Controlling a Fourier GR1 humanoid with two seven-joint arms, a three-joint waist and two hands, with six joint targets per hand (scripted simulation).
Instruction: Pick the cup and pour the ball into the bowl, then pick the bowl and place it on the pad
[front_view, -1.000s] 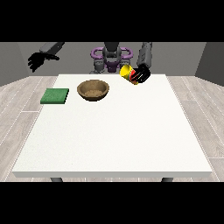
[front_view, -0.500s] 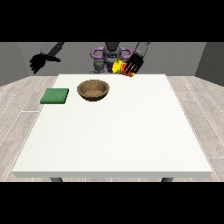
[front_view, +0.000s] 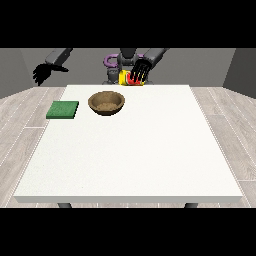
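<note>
One white rectangular table (front_view: 130, 150) is seen carrying one round brown wooden bowl (front_view: 106, 103), whose contents cannot be made out, and one flat green square pad (front_view: 63, 110) just beside it at the view's left. One yellow-and-red cup (front_view: 128, 78) is held tilted above the table's far edge, fingers of the hand at the view's right (front_view: 140, 71) curled round it; no ball can be discerned. The hand at the view's left (front_view: 44, 73) is raised off the table, fingers hanging relaxed, nothing held
</note>
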